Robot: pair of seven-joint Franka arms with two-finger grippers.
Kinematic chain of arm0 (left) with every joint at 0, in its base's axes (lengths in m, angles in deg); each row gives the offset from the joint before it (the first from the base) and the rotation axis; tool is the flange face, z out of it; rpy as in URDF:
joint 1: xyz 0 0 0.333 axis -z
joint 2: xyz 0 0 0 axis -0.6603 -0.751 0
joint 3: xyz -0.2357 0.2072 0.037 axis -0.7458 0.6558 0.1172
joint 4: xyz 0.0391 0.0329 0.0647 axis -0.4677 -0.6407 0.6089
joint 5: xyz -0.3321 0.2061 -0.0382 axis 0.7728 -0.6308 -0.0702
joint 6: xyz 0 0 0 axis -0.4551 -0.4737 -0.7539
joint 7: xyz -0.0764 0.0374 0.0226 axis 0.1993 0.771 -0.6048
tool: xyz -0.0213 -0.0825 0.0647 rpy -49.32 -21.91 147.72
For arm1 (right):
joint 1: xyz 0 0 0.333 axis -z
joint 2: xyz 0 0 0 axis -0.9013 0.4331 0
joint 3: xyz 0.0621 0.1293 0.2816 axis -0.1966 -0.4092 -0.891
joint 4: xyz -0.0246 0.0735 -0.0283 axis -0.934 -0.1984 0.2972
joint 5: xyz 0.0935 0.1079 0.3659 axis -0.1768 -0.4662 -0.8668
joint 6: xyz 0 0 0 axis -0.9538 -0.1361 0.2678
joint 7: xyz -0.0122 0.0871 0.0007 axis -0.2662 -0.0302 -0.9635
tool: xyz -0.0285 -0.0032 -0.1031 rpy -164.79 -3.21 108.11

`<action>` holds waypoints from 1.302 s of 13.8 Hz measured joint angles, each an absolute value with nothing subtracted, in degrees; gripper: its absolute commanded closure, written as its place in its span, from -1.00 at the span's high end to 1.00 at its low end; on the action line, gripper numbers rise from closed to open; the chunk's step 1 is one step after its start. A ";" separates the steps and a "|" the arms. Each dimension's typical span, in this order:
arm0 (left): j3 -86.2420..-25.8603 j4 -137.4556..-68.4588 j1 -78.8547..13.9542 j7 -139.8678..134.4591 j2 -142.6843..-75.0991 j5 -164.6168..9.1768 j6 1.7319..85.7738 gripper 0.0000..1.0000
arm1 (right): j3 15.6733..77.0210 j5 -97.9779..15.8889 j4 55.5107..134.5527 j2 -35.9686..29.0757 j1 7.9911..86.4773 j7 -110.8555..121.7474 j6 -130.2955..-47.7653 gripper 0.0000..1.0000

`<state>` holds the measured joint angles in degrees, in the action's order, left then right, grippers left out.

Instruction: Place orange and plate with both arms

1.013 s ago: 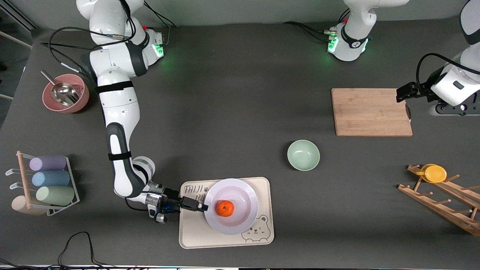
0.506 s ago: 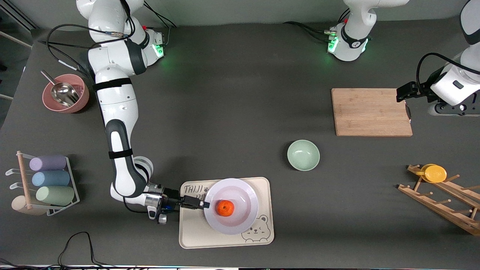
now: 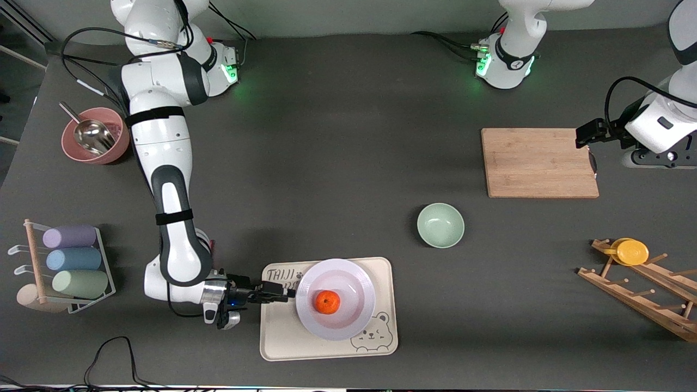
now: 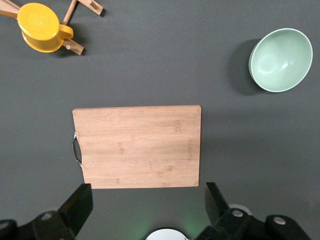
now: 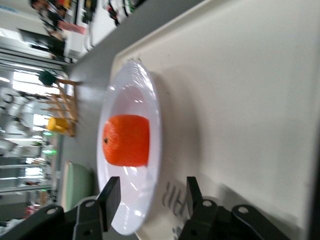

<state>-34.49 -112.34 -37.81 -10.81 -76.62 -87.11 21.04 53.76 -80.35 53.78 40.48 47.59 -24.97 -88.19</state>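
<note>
The white plate (image 3: pixel 354 321) lies on the beige bear tray (image 3: pixel 283 337), and the orange (image 3: pixel 327 302) rests in its middle. Low over the tray's end toward the right arm, my right gripper (image 3: pixel 283 294) is open, its tips just at the plate's rim. In the right wrist view the plate (image 5: pixel 132 95) and the orange (image 5: pixel 127 140) show past the spread right gripper (image 5: pixel 152 192), and the rim's edge lies between the jaws without touching them. My left gripper (image 3: pixel 592 158) waits, open, high over the left arm's end of the cutting board. The left gripper (image 4: pixel 147 200) holds nothing.
A pale green bowl (image 3: pixel 440 225) and a wooden cutting board (image 3: pixel 539 162) lie toward the left arm's end. A wooden rack holds a yellow cup (image 3: pixel 631 251). A pink bowl with a metal scoop (image 3: pixel 95 136) and a rack of cups (image 3: pixel 71 261) stand at the right arm's end.
My right gripper has drawn back from the plate toward the right arm's end of the table. Plate and orange stay put. The left arm has not moved.
</note>
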 measured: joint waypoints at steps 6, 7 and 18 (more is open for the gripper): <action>-34.49 -112.31 -37.84 -10.92 -76.62 -87.11 21.05 1.00 | 53.91 -48.78 53.89 30.34 47.66 -13.03 -85.21 1.00; -34.49 -112.30 -37.84 -10.95 -76.62 -87.11 21.06 1.00 | 54.06 -45.13 55.08 28.30 47.84 -12.85 -84.48 1.00; -34.49 -112.26 -37.85 -11.10 -76.70 -87.11 21.23 1.00 | 53.42 -12.96 79.85 -10.19 53.64 -3.08 -71.82 1.00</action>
<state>-34.49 -112.26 -37.85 -11.10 -76.70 -87.11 21.23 53.42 -12.96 79.85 -10.19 53.64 -3.08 -71.82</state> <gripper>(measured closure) 0.000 0.000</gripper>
